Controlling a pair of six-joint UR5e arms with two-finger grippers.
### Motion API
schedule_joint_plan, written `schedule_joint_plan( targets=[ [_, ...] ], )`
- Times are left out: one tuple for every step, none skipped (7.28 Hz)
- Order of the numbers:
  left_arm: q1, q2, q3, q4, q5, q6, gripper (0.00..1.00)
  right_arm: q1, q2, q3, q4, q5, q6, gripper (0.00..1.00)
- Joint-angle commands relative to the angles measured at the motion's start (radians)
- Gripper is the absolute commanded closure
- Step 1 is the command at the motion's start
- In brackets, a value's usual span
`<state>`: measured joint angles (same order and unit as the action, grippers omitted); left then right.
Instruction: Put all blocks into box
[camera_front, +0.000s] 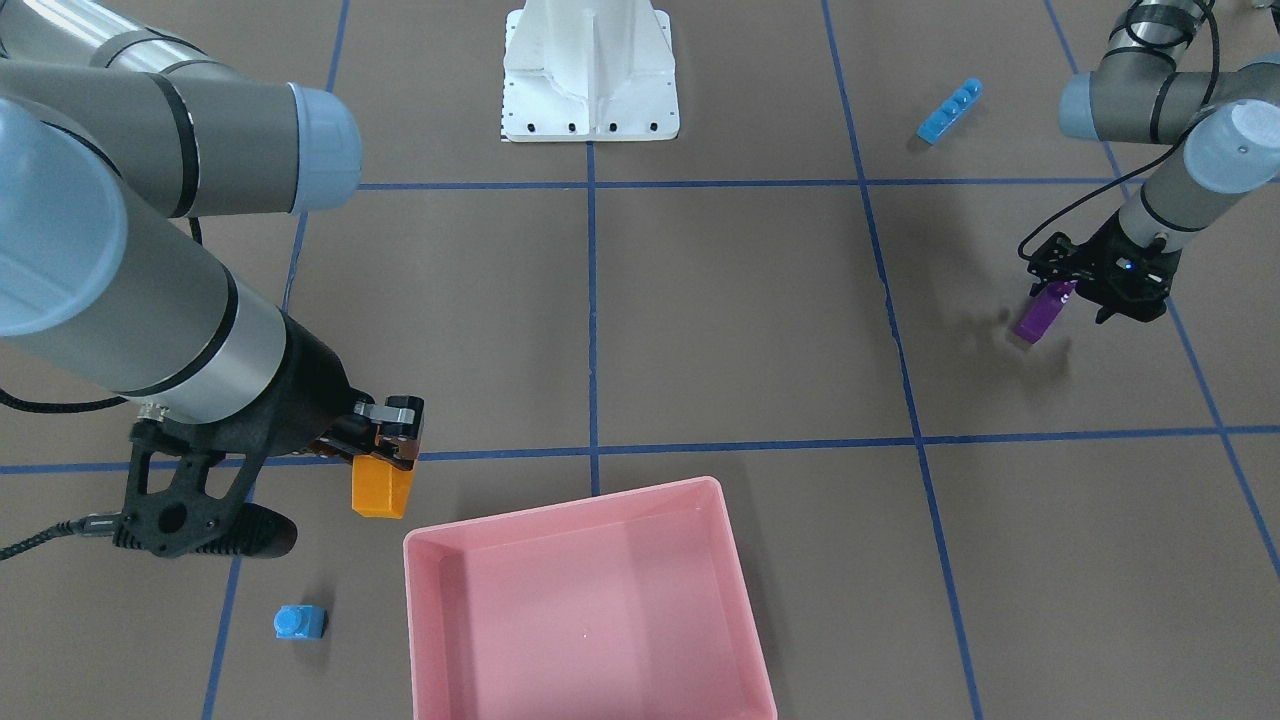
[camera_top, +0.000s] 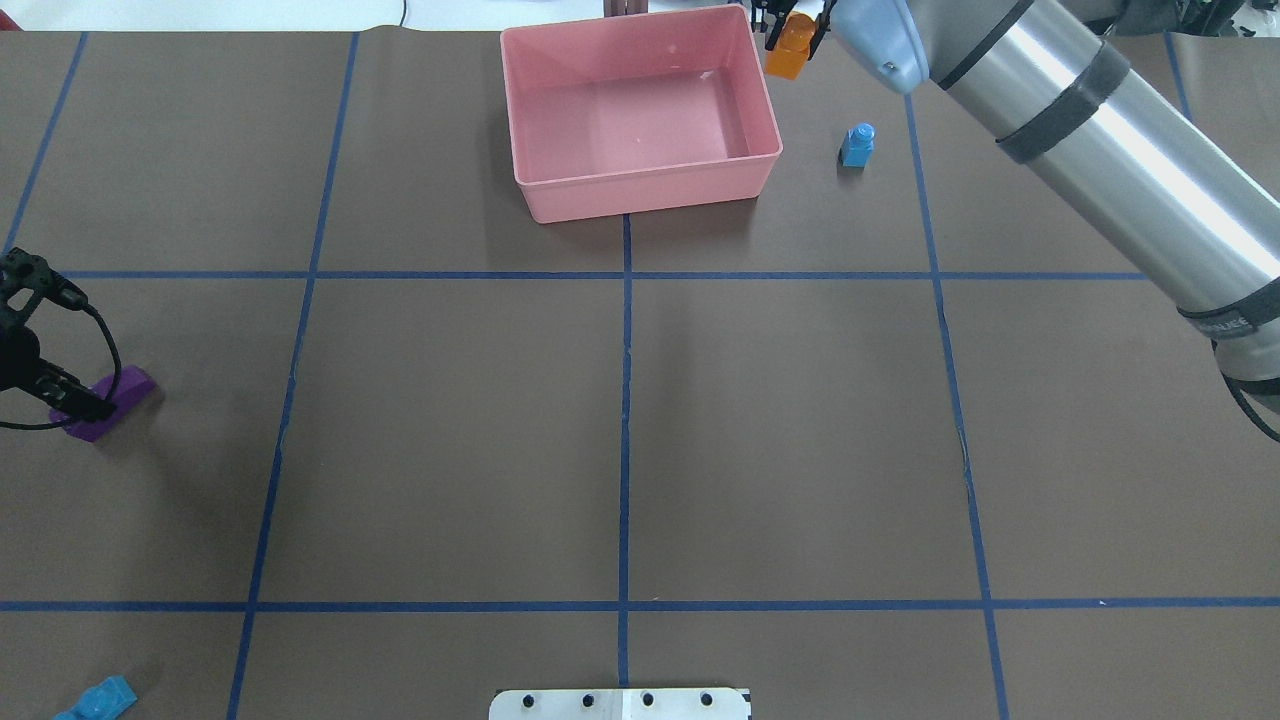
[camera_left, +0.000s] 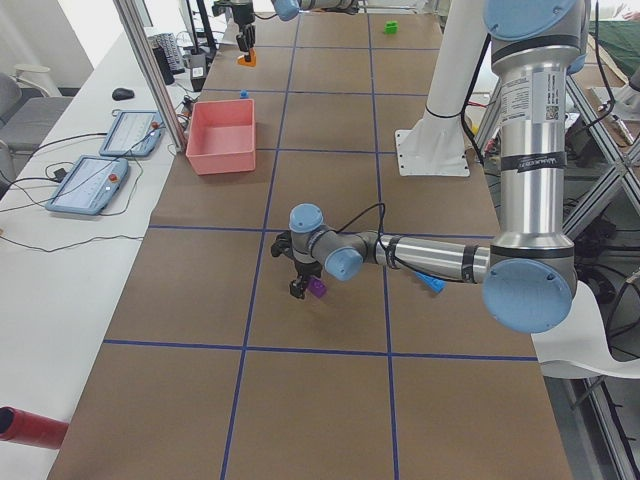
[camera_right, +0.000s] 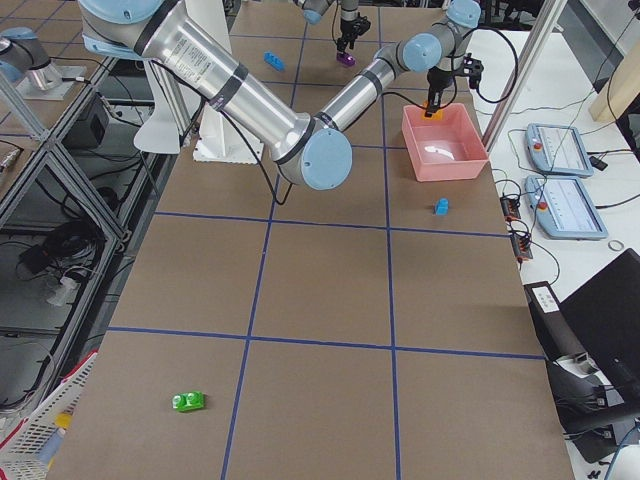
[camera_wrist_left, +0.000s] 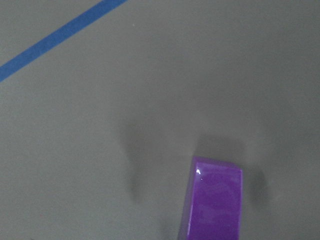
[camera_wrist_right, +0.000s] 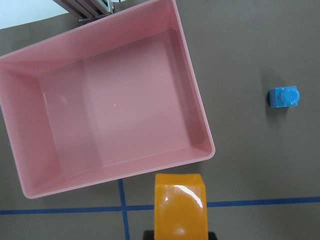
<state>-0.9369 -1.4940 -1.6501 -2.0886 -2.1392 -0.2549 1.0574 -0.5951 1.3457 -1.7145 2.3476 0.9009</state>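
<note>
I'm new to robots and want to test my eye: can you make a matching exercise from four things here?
Things: 1 orange block, 2 purple block, 3 small blue block, 4 box.
States: A empty, B at the open left gripper, C loose on the table, D in the right gripper.
Pairs: 1-D, 2-B, 3-C, 4-A.

Bright even light, soft shadows, glare on orange block (camera_wrist_right: 180, 207).
</note>
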Motion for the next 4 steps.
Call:
schedule_joint_plan(
  targets=[
    [0.010,0.000,0.000,0.001,0.004,-0.047,0.96,-0.014,0.006,-0.054,0.098,-0.024,0.003,1.00],
    [0.010,0.000,-0.002,0.001,-0.001,-0.059,1.00,-0.017,0.023,-0.094,0.146,-0.039,0.004,1.00],
    [0.010,0.001,-0.005,0.001,-0.002,-0.081,1.00,-0.019,0.041,-0.109,0.159,-0.056,0.003,1.00],
    [0.010,0.001,-0.019,0.004,-0.004,-0.145,1.00,-0.020,0.067,-0.137,0.198,-0.073,0.004,1.00]
  ],
)
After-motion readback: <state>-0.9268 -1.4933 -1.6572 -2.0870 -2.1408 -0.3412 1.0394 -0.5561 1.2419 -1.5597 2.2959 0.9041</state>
